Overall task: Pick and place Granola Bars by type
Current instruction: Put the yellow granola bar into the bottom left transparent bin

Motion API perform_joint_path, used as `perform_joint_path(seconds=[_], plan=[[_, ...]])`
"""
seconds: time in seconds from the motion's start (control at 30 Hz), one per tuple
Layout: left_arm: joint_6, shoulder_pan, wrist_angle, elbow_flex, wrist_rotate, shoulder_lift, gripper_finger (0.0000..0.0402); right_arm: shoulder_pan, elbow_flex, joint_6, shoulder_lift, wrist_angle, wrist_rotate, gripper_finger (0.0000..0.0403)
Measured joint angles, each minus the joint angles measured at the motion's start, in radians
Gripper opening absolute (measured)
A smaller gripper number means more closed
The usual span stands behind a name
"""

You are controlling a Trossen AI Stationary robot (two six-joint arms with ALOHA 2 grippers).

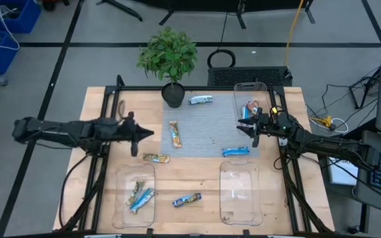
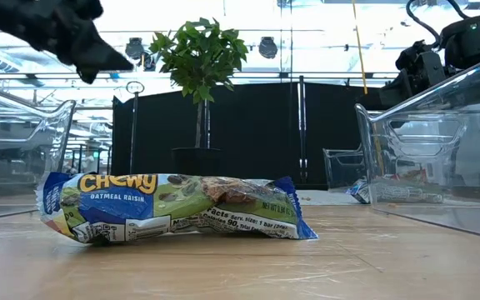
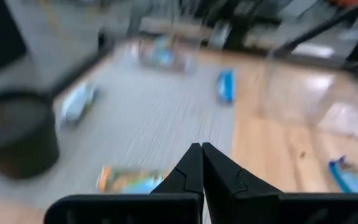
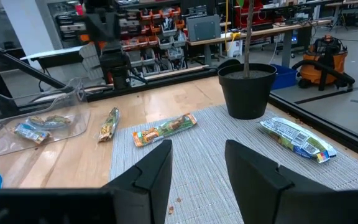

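- Over the table's left half, the left gripper (image 1: 135,135) hangs above bare wood, just off the grey mat (image 1: 210,142); its own wrist view shows the two fingers pressed tip to tip with nothing between them.
- Right gripper (image 1: 251,127) sits at the mat's right edge, just beside the far-right tray (image 1: 238,92); jaws parted by a moderate gap, empty, touching nothing.
- Granola Bars lie scattered. On the mat: a blue bar (image 1: 201,100) near the plant pot (image 1: 173,94), an orange bar (image 1: 174,133) lying lengthwise mid-mat, a second blue bar (image 1: 235,151) at the mat's near right corner.
- On bare wood: a gold-yellow bar (image 1: 156,158) just off the mat's near left corner, below the left gripper; a blue-and-yellow bar (image 1: 186,199) between the two near trays, its label reading "Chewy" in the low view.
- Near-left tray (image 1: 119,178) holds a couple of bars (image 1: 139,196), overlapping, mixed blue and yellow.
- Far-right tray holds a few bars (image 1: 250,109), blue and orange-red; exact count cannot be told.
- Near-right tray (image 1: 225,173) sits apart from both grippers.
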Motion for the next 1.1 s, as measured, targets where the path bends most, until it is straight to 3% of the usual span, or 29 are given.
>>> perform_joint_path(seconds=[0.23,0.53,0.9,1.1], plan=[[-0.033,0.116,-0.264,0.150,0.149,0.264,0.0029,0.000,0.000,0.000,0.000,0.000,0.000,0.0139],[-0.009,0.124,-0.484,0.233,0.176,0.551,0.0081,0.000,0.000,0.000,0.000,-0.004,0.000,0.0139],[-0.056,0.120,-0.545,0.235,0.332,0.621,0.0098,0.000,0.000,0.000,0.000,-0.016,0.000,0.0139],[-0.088,0.113,-0.594,0.235,0.324,0.622,0.0099,0.000,0.000,0.000,0.000,-0.016,-0.002,0.0139]])
